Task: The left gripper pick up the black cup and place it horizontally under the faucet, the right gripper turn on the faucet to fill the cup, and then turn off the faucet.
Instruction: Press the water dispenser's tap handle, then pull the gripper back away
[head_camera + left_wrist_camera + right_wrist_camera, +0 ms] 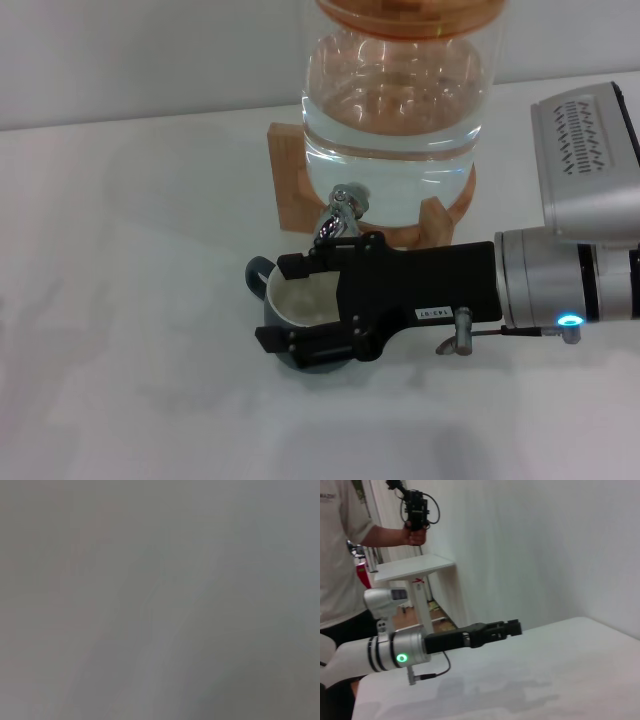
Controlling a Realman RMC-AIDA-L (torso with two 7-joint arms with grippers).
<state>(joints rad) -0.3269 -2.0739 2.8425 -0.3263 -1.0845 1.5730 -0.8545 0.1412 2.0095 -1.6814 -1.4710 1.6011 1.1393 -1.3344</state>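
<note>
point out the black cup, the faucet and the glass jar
black cup (pixel 296 298), head view, cream inside wall
faucet (pixel 339 216), head view, chrome spout
glass jar (pixel 392 100), head view, clear water-filled wall

Your black cup (pixel 300 300) stands upright on the table directly below the faucet (pixel 340 213), cream inside facing up and loop handle pointing to the far left. The faucet is small and chrome, its spout turned down just above the cup's far rim. Your right gripper (pixel 275 303) reaches in level from the right side of the head view, one finger pressed on each side of the cup.
</note>
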